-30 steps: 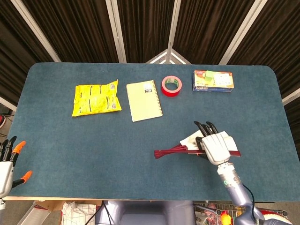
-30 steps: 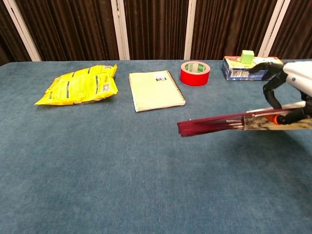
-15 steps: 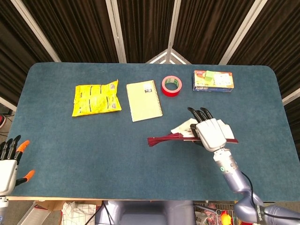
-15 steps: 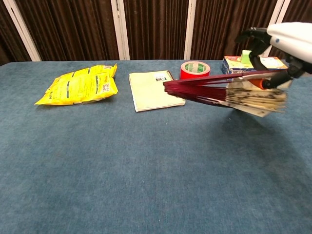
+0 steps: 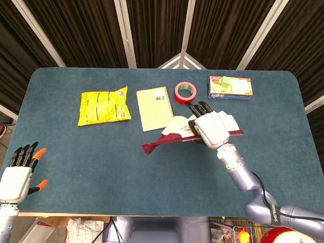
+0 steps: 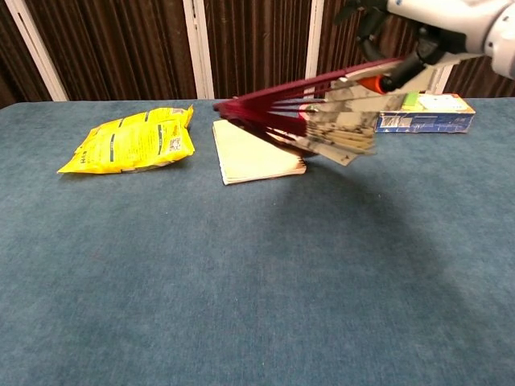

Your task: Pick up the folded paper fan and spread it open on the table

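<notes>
The right hand grips the paper fan by its leafed end, fingers curled around it, and holds it up above the blue table, right of centre; in the chest view the same hand sits high at the top right with the fan slanting down to the left from it, its red ribs partly splayed and some printed paper leaves hanging loose below the top rib; the ribs' joined end points left, by the near left corner of the notebook; the left hand shows only in the head view, at the near left edge of the table, palm down with its fingers straight and apart, holding nothing; along the far side of the table lie, from left to right, a yellow snack bag, the pale green spiral notebook, a roll of red tape and a blue box with a small green block on top; from the chest view the tape is mostly hidden behind the fan.
</notes>
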Controlling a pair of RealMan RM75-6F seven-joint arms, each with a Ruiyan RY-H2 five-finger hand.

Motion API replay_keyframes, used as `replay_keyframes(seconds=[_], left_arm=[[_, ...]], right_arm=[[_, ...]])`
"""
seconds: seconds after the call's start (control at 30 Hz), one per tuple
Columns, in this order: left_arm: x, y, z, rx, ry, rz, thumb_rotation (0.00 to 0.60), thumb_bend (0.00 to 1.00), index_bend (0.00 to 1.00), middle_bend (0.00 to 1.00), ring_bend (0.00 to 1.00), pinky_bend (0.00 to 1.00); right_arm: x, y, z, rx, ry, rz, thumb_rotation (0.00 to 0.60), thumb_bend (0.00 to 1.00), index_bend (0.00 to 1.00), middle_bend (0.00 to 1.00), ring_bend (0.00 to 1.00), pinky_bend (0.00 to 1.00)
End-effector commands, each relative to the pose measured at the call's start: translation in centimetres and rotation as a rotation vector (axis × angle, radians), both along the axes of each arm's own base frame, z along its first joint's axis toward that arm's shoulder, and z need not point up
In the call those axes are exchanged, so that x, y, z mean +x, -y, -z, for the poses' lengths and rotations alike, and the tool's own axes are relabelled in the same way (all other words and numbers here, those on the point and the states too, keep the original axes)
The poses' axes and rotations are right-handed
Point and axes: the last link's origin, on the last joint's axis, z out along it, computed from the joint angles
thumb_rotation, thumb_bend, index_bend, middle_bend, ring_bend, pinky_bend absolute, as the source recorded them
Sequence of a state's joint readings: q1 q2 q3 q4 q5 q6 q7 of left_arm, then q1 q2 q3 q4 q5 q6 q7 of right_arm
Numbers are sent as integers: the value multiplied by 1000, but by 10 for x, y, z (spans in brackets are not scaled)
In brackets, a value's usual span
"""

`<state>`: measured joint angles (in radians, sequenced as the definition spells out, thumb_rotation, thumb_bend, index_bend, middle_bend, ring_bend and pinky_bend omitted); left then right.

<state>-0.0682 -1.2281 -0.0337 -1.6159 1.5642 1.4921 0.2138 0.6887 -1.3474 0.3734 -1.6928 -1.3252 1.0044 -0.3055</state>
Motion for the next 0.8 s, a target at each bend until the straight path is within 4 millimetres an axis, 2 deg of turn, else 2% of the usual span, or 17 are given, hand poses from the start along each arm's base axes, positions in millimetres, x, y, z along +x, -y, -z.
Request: replay_keyframes(seconds=[0.03,0.3,0.47,0.63,0.8], left_arm=[[3,-6,7,-15,37,54,600,225,167,0,0,48],[5,-15,20,-3,83,120,600,224,190,0,0,75],[7,-17,30,-26,140,148,600,222,191,0,0,75],[13,-25,38,-8,215,192,600,218,188,0,0,75],[17,-34,42,-9,271,218,600,216,186,0,0,75]], right_arm=[[20,2,-1,10,12,-23,600,432,902,169,226,163],[70,0,-8,-38,-31,-100,600,432,902,169,226,163],[98,-9,-10,-43,-2,-93,600,432,902,169,226,163],[120,-18,-7,-28,37,-76,600,432,902,169,226,163],[134,-28,-3,-17,35,-81,600,432,902,169,226,163]])
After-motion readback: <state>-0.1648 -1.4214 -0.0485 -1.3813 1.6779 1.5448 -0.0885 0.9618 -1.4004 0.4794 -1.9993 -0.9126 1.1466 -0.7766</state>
